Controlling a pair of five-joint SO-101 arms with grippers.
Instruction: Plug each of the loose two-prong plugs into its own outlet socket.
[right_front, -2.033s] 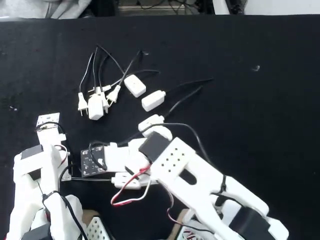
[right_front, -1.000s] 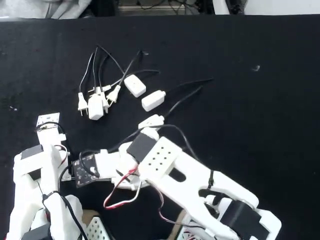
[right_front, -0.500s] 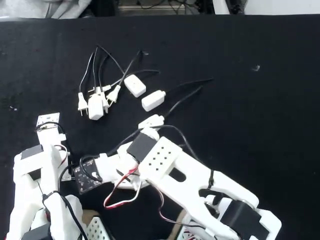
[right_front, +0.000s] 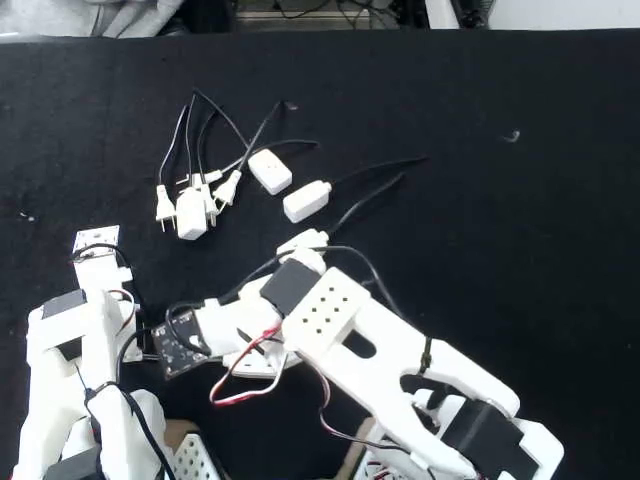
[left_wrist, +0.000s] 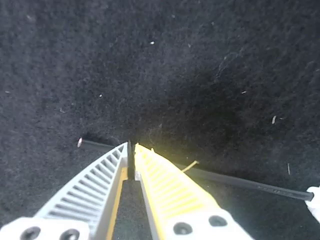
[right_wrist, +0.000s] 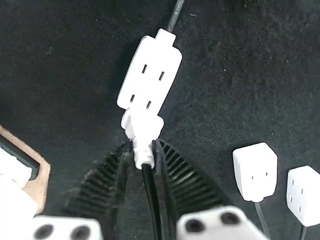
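On our left, the left gripper (left_wrist: 131, 150) has its fingers pressed together. A black cable (left_wrist: 240, 182) crosses the bench (left_wrist: 210, 60) right at its tips, and we cannot tell whether it is caught. The right gripper (right_wrist: 142, 148) pinches a white plug (right_wrist: 141, 127) whose front touches the near end of the socket block (right_wrist: 150, 70) straight ahead. Two smaller sockets (right_wrist: 255, 169) (right_wrist: 306, 194) lie off to that gripper's side.
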